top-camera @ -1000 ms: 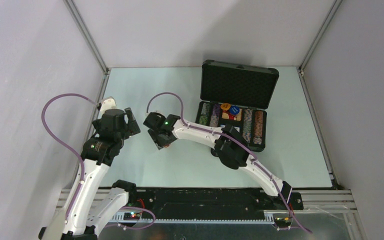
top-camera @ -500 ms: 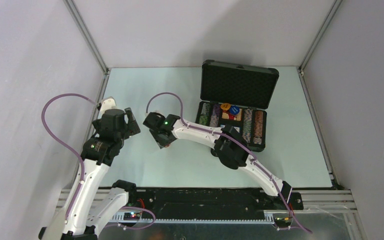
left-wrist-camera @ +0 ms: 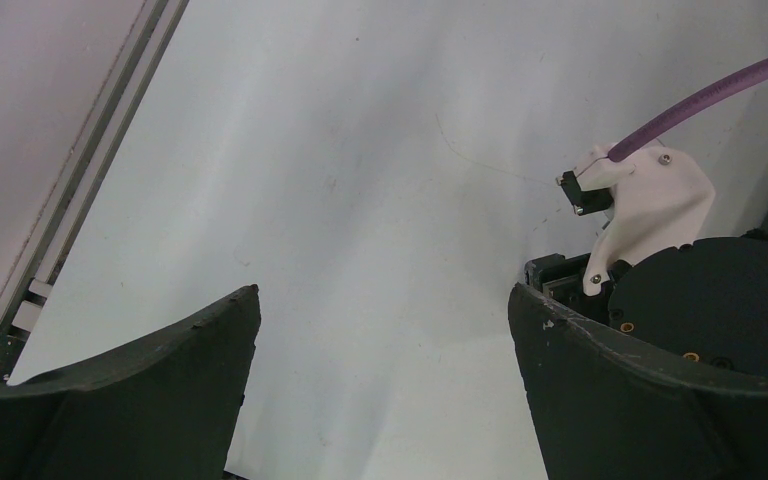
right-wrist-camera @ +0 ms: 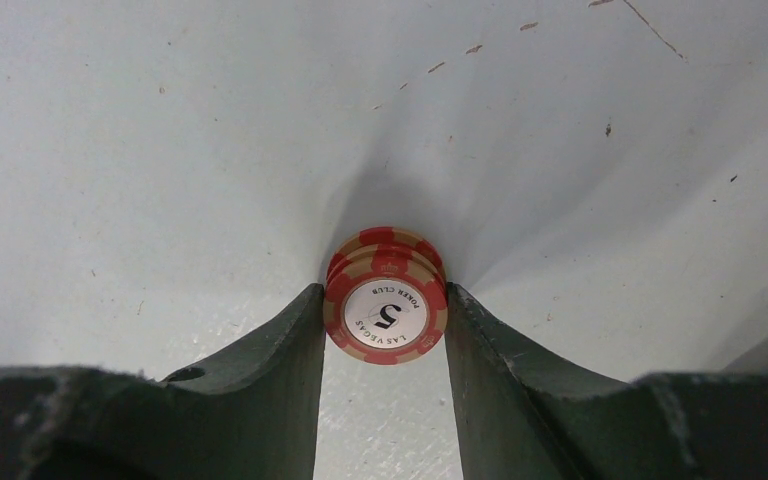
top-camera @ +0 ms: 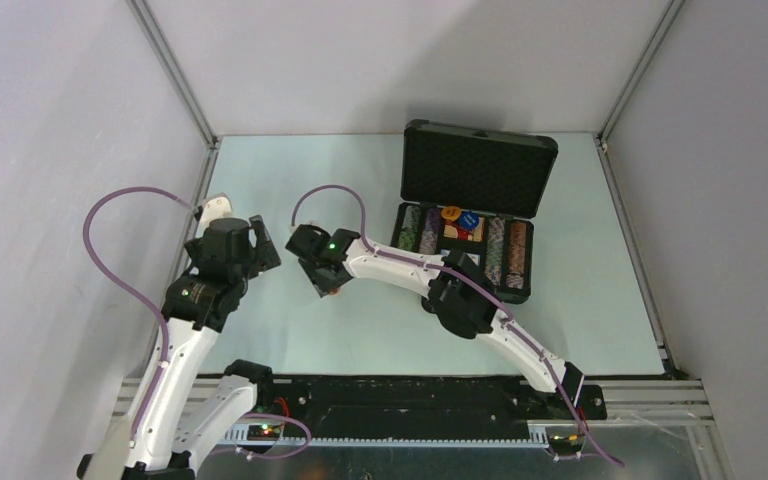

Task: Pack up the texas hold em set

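Meanwhile the right gripper [right-wrist-camera: 385, 292] is pinching a small stack of red-white "5" chips [right-wrist-camera: 386, 312] (two, seemingly) on the table [top-camera: 290, 180], well left of the open black case [top-camera: 475, 172], where four chip rows [top-camera: 505, 250] are showing; the left gripper [left-wrist-camera: 382, 300] is hanging spread wide, holding nothing

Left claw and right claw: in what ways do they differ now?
The left claw is wide open and empty; the right claw presses both sides of stacked red-white chips. The left claw is near the table's left edge; the right claw nearer the middle. Both have dark fingers.
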You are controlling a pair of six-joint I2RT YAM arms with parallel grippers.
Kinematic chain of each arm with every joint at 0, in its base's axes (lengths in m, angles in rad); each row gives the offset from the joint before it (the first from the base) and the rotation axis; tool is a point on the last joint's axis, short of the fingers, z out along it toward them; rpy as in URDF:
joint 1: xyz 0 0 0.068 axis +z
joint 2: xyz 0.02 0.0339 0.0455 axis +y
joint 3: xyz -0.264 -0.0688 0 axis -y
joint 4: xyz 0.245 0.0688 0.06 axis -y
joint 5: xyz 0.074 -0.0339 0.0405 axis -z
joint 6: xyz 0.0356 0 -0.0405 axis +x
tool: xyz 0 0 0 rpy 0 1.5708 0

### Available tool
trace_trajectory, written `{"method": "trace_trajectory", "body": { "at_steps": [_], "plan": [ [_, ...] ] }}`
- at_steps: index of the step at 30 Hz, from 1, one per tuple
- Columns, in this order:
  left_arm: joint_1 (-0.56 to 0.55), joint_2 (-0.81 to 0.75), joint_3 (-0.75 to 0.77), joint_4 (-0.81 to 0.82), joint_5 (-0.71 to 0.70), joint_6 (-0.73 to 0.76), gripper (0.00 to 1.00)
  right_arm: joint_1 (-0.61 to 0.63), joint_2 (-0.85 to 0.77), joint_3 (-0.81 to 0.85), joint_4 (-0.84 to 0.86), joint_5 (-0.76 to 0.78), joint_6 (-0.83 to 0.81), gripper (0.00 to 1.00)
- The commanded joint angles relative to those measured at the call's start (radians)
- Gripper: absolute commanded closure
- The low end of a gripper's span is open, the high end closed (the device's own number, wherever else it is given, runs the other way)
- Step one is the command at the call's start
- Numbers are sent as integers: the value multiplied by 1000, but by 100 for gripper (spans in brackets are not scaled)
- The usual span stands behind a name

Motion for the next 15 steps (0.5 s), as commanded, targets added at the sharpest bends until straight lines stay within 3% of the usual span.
{"method": "trace_trajectory", "body": {
  "at_steps": [1, 15],
  "plan": [
    [10, -1, -2, 21, 5, 14, 2, -1, 40, -42, -2, -27, 6, 100],
    [10, -1, -3, 21, 0, 14, 2, -18, -57, -30, 35, -17, 3, 100]
  ]
}}
